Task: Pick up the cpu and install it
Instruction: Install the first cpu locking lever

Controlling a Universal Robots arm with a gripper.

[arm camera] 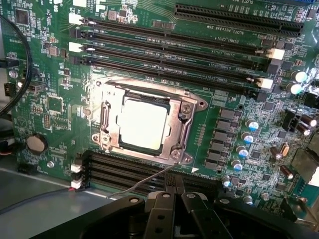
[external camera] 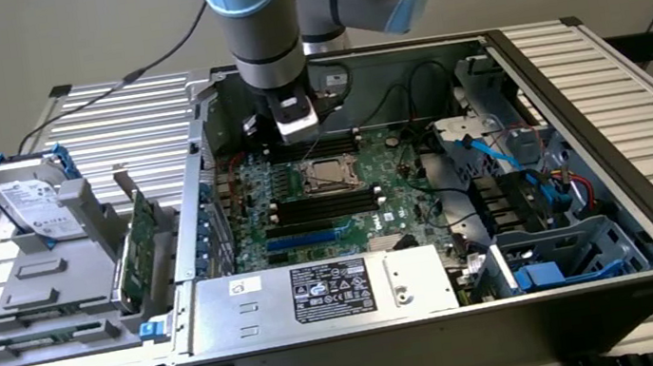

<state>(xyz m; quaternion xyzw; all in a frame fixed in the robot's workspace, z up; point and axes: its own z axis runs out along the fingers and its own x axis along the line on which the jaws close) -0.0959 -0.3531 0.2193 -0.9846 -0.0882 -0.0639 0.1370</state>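
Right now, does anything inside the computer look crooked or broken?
Nothing looks broken. The cpu lies flat and square inside its socket frame. One small oddity: the socket's thin grey latch lever stands open over the black memory slots beside the socket.

Probably robotics lab: opened PC tower (external camera: 454, 357) on slatted aluminium bench (external camera: 100, 119), industrial robot arm (external camera: 265, 19) above it.

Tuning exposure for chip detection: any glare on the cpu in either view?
Wrist view: the cpu top is washed out near white by glare, spilling onto the socket frame; the memory slots stay readable. Exterior view: the cpu reads dull silver, no hot spot.
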